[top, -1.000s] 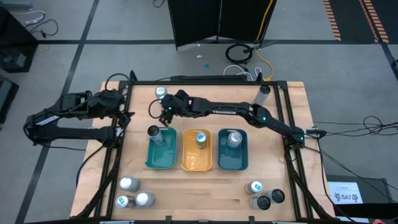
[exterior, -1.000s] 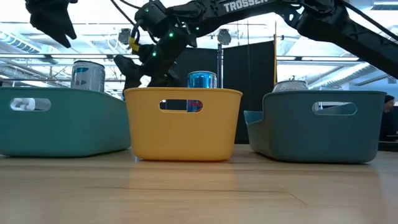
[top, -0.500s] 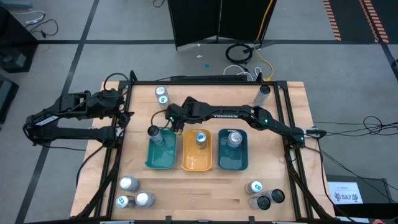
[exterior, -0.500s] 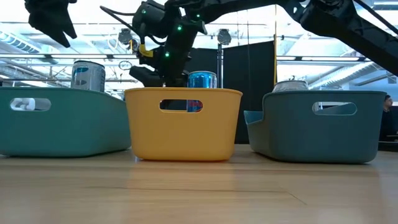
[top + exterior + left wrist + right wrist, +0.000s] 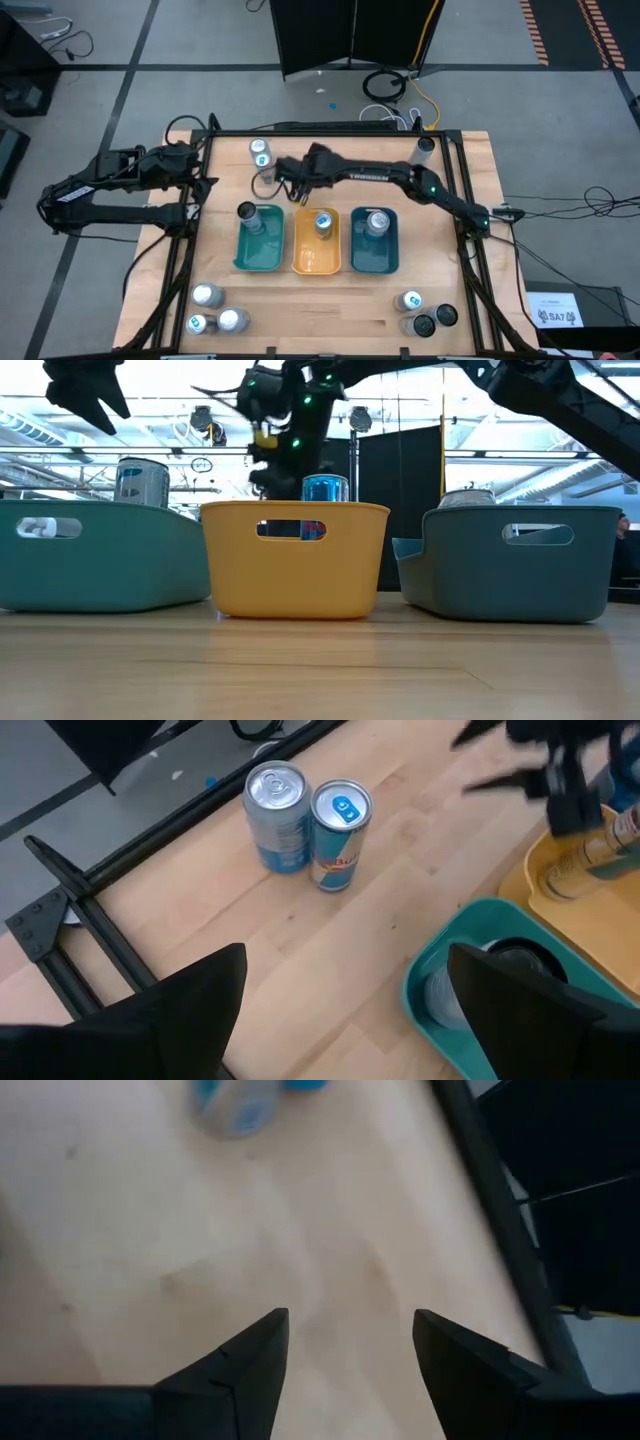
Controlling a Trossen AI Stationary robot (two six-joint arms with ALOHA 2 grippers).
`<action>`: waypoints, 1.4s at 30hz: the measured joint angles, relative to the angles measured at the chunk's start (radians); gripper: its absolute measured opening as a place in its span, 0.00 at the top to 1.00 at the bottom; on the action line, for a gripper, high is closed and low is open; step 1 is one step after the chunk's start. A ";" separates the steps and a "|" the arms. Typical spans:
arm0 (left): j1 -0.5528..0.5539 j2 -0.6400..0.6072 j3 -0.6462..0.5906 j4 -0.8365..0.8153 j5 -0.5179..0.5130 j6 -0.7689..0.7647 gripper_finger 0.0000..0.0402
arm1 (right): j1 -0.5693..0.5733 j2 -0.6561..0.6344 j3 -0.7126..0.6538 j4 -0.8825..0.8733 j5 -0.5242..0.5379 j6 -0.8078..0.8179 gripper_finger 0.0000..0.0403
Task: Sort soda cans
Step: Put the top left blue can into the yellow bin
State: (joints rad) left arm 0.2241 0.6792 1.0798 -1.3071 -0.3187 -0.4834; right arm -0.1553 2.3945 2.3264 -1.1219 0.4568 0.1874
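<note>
On the bench (image 5: 300, 300) the left gripper (image 5: 196, 165) waits wide open at the edge, two cans (image 5: 261, 152) stand unsorted behind the trays (image 5: 258, 255), and the right gripper (image 5: 290, 187), open and empty, hovers near them, probably to sort them.

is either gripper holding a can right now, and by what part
No. The right gripper is open over bare table with nothing between its fingers; the left gripper is open and empty too.

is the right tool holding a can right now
No, the right tool is open with only bare table showing between its fingers.
</note>
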 joint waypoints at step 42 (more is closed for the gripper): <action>0.000 0.001 0.000 0.097 -0.034 -0.035 0.12 | -0.117 -0.640 -1.263 1.554 -0.328 0.217 0.34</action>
State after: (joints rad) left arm 0.2241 0.6804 1.0798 -1.2102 -0.3523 -0.5182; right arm -0.2725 1.7550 1.0634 0.4319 0.1290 0.4045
